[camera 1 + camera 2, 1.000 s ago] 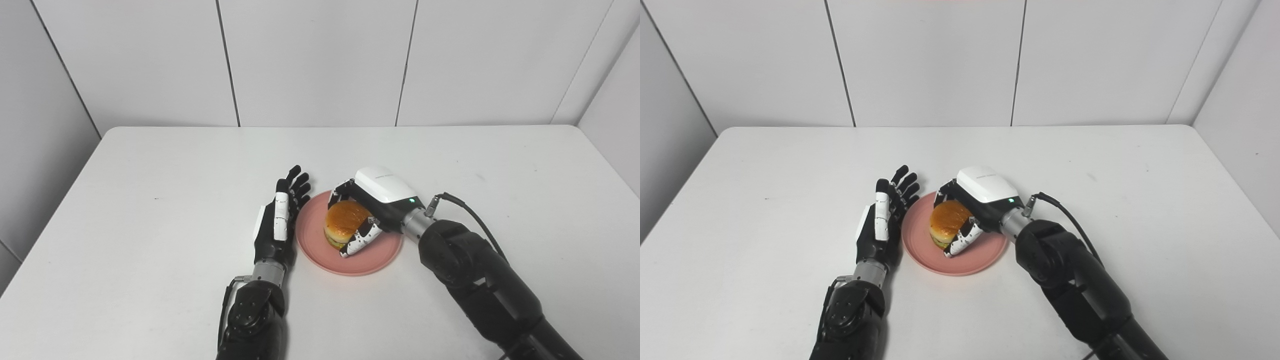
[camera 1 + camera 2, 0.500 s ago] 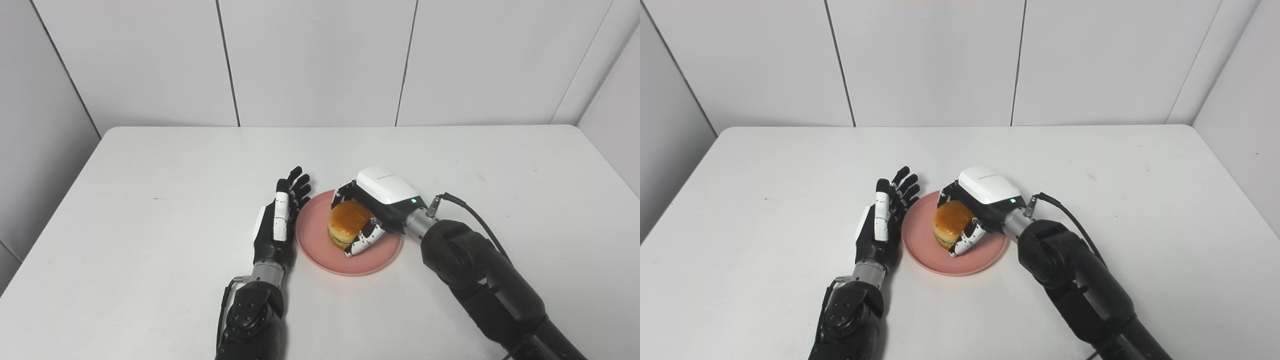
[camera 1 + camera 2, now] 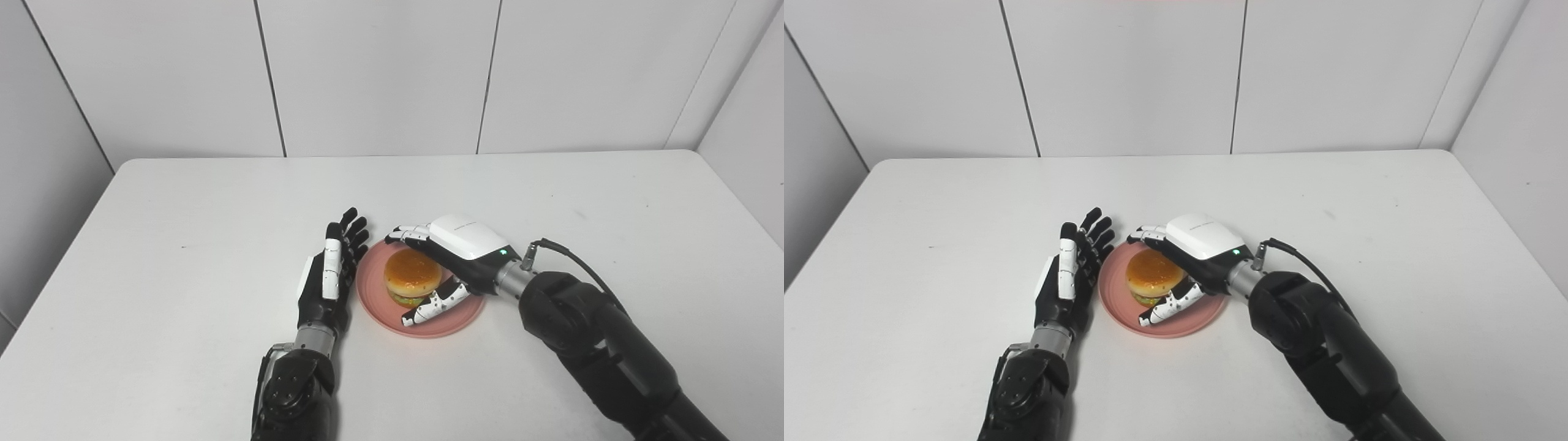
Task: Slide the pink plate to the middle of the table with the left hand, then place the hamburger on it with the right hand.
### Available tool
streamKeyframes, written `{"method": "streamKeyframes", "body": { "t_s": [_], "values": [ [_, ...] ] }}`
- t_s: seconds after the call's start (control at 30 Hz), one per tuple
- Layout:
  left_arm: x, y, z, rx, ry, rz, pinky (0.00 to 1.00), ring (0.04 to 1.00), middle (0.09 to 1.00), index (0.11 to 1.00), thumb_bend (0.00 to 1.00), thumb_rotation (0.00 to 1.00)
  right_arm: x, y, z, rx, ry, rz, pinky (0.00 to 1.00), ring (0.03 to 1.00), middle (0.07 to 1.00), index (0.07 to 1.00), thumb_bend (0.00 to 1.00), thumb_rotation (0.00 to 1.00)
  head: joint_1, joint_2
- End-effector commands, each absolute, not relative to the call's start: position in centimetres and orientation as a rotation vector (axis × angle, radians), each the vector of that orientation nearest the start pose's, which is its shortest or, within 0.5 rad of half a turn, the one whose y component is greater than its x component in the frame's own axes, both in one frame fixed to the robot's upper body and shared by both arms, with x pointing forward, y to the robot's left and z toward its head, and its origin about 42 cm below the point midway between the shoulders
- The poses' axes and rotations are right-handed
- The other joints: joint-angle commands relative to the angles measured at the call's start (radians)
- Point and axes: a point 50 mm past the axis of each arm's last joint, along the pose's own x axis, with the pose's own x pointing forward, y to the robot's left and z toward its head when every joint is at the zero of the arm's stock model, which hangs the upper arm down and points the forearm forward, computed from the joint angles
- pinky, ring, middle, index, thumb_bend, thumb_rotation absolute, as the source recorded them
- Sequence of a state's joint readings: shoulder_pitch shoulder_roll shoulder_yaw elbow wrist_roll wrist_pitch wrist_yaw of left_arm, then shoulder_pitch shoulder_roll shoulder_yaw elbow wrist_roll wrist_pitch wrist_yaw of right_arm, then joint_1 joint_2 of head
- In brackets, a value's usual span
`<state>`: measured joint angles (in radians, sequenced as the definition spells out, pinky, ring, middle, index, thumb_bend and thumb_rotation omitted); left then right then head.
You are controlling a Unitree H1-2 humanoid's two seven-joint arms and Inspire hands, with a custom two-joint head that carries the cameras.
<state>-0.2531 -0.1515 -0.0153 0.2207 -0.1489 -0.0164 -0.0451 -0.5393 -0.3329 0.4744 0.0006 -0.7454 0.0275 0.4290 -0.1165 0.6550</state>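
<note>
Right hand [image 3: 456, 263] first: from the left eye I see it spread wide around the hamburger [image 3: 412, 283], its fingers [image 3: 409, 234] reaching past the far side of the bun and its thumb [image 3: 432, 305] lying low on the near side, over the plate; I cannot tell whether thumb or fingers touch the bun, and the burger sits on its own base. I count one hamburger, one pink plate [image 3: 373, 295], two hands and one desk [image 3: 184, 233]. The hamburger stands upright, bun dome up, with the green and yellow filling showing at its lower edge; it is round, so I see no long axis worth naming. It sits a little left of the plate's middle, and the plate lies near the middle of the desk. My left hand [image 3: 324, 282] holds nothing, fingers straight and pointing toward the far wall, set on edge just beside the plate's left rim; contact with the rim I cannot judge from here. From the right eye, the same single burger [image 3: 1153, 281] and plate [image 3: 1206, 315] appear, and this view shows more bare plate on the right, under the right hand [image 3: 1197, 257], while the left hand [image 3: 1066, 285] shows more of its dark palm side.
</note>
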Motion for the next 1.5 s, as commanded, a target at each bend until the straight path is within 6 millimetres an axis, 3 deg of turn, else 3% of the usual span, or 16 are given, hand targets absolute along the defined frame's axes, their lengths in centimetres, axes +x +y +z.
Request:
{"method": "streamKeyframes", "body": {
  "t_s": [0.0,0.13,0.23,0.37,0.57,0.63,0.77,0.9,1.1,1.33,1.47],
  "values": [
    [36.7,12.4,12.9,-0.288,-0.082,-0.172,0.96,0.946,0.937,0.917,0.83,1.0,39.6,-14.3,24.3,-1.284,-0.466,0.631,0.84,0.916,0.934,0.879,0.79,0.59,0.001,-0.001],
    [36.7,12.5,13.0,-0.29,-0.089,-0.167,0.95,0.936,0.935,0.922,0.82,1.0,39.4,-14.6,24.1,-1.237,-0.503,0.587,0.85,0.929,0.951,0.912,0.8,0.6,0.001,-0.004],
    [36.8,12.6,12.8,-0.295,-0.085,-0.152,0.95,0.933,0.928,0.912,0.83,1.0,39.2,-15.2,24.1,-1.162,-0.498,0.546,0.89,0.956,0.982,0.941,0.79,0.68,0.002,-0.004],
    [36.8,12.7,12.8,-0.292,-0.079,-0.154,0.96,0.942,0.933,0.913,0.85,1.0,39.0,-16.1,23.7,-1.009,-0.508,0.471,0.86,0.951,0.985,0.945,0.79,0.7,0.005,-0.001],
    [36.7,12.8,12.7,-0.294,-0.089,-0.151,1.0,0.95,0.934,0.912,0.86,1.0,38.4,-17.2,23.3,-0.709,-0.481,0.301,0.81,0.952,0.991,0.971,0.7,0.77,0.007,-0.001],
    [36.8,12.9,12.6,-0.295,-0.095,-0.151,1.0,0.954,0.938,0.915,0.85,1.0,38.3,-17.4,23.2,-0.629,-0.476,0.252,0.86,0.958,0.991,0.976,0.66,0.77,0.005,-0.003],
    [36.7,13.1,12.7,-0.294,-0.122,-0.154,0.98,0.944,0.93,0.908,0.86,1.0,38.1,-17.9,22.5,-0.504,-0.444,0.195,0.87,0.963,1.0,0.991,0.64,0.88,0.005,-0.01],
    [36.7,13.4,12.7,-0.283,-0.138,-0.146,0.94,0.933,0.925,0.905,0.85,1.0,37.8,-18.4,21.3,-0.404,-0.387,0.168,0.94,0.979,1.0,1.0,0.62,0.98,0.002,-0.011],
    [36.6,14.1,12.6,-0.264,-0.137,-0.15,0.96,0.954,0.947,0.922,0.85,1.0,37.5,-17.8,18.3,-0.131,-0.31,0.131,0.95,0.969,0.989,0.994,0.65,0.95,-0.011,-0.008],
    [36.6,14.8,12.7,-0.267,-0.133,-0.172,1.0,0.996,0.981,0.947,0.82,1.0,36.7,-16.8,16.2,0.028,-0.266,0.1,0.96,0.974,0.995,0.999,0.65,0.92,-0.029,-0.001],
    [36.6,14.9,12.8,-0.251,-0.14,-0.162,1.0,0.991,0.977,0.948,0.81,1.0,36.0,-16.5,15.4,0.061,-0.238,0.086,0.96,0.984,1.0,1.0,0.63,0.96,-0.02,0.001]
  ]
}}
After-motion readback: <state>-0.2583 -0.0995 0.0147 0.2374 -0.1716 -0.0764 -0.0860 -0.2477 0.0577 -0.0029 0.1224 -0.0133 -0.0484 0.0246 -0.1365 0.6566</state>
